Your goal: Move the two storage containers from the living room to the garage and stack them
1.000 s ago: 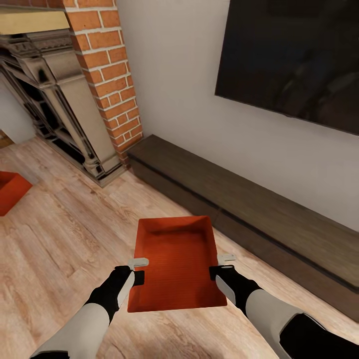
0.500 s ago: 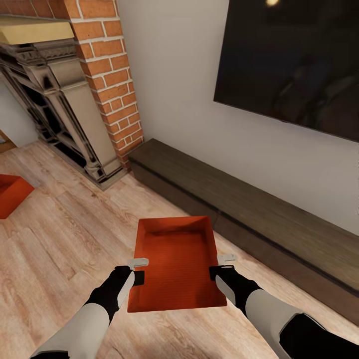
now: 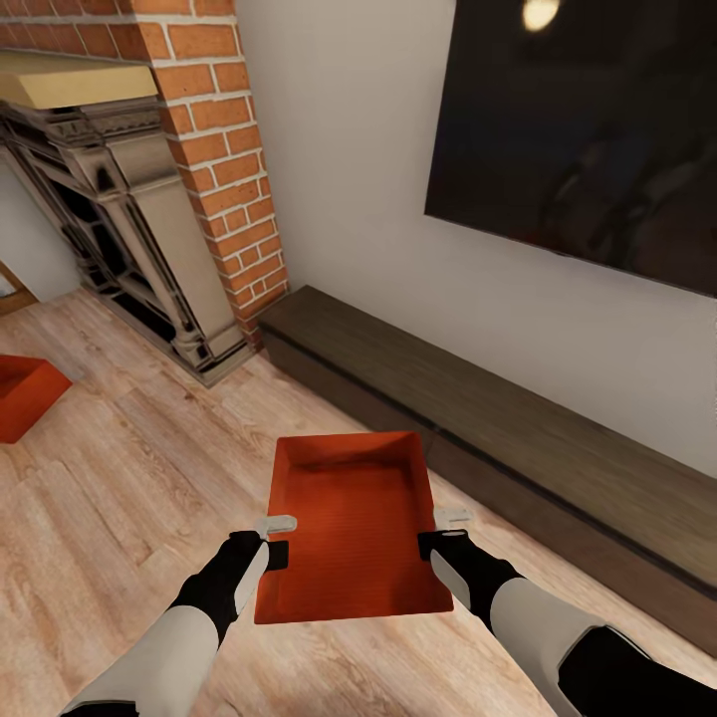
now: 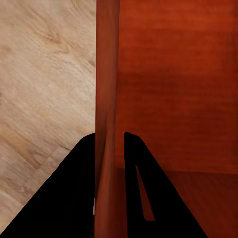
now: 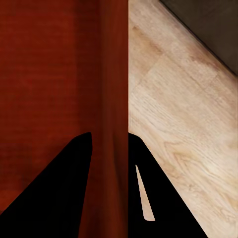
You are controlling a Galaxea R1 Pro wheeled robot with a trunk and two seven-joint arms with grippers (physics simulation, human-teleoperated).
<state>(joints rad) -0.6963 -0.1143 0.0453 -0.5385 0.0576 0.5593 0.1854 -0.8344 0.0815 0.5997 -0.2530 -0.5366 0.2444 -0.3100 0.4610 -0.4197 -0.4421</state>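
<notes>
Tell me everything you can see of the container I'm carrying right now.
The held container is a red-orange, rectangular, open-topped bin with low plain walls and a flat bottom, empty inside. It sits roughly level above the light wood plank floor, long axis pointing away from the robot. The left gripper pinches its left wall, the right gripper its right wall, one finger inside, one outside.

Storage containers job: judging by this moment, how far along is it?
Early. Done: one storage container is picked up, the left gripper and right gripper each clamped on a side wall, visible in both wrist views. In hand: carrying it, though the wood plank floor, brick chimney and dark cabinet show the living room. Left: reach the garage, set it down, fetch the second container and stack it.
</notes>
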